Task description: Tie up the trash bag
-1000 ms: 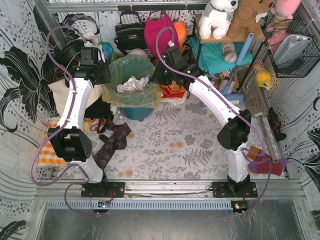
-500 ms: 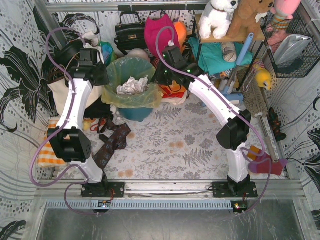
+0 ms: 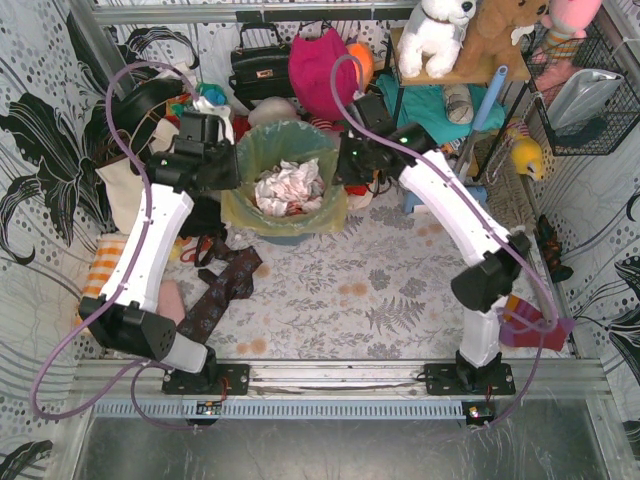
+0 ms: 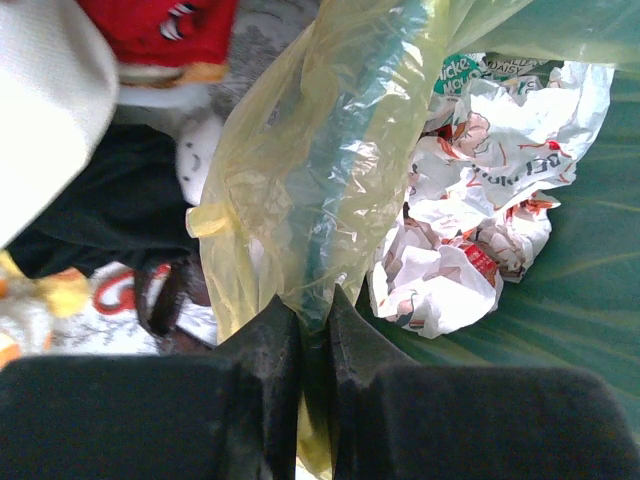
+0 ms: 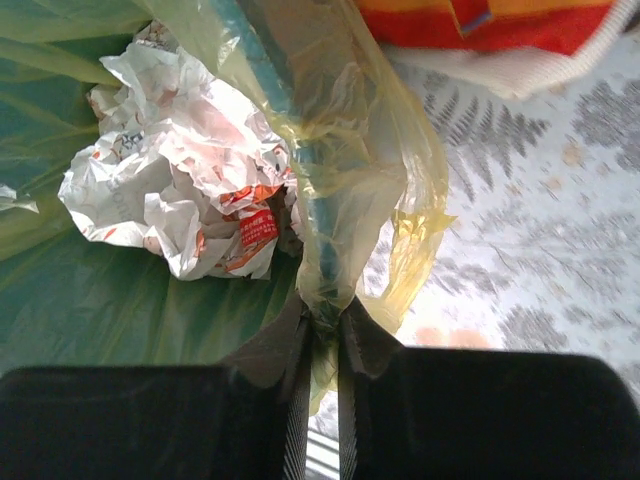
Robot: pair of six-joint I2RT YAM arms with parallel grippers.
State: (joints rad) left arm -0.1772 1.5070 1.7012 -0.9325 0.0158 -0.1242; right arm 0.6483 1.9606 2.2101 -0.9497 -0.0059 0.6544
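Observation:
The yellow-green trash bag (image 3: 285,175) lines a teal bucket (image 3: 283,238) at the back centre and holds crumpled paper (image 3: 288,188). My left gripper (image 3: 232,172) is shut on the bag's left rim; in the left wrist view the plastic (image 4: 315,170) is pinched between the fingertips (image 4: 312,312). My right gripper (image 3: 343,170) is shut on the bag's right rim; in the right wrist view the film (image 5: 340,200) bunches between the fingertips (image 5: 322,318). The bucket's teal rim shows through the plastic in both wrist views.
A dark patterned cloth (image 3: 222,285) lies on the floor at front left of the bucket. Bags (image 3: 262,62), a shelf with plush toys (image 3: 440,35) and clothes crowd the back. A cream tote (image 3: 120,190) stands at left. A wire basket (image 3: 585,90) hangs at right.
Both grippers have moved forward and right, and the bucket with the bag has shifted with them. The right gripper now sits at the bag's right rim.

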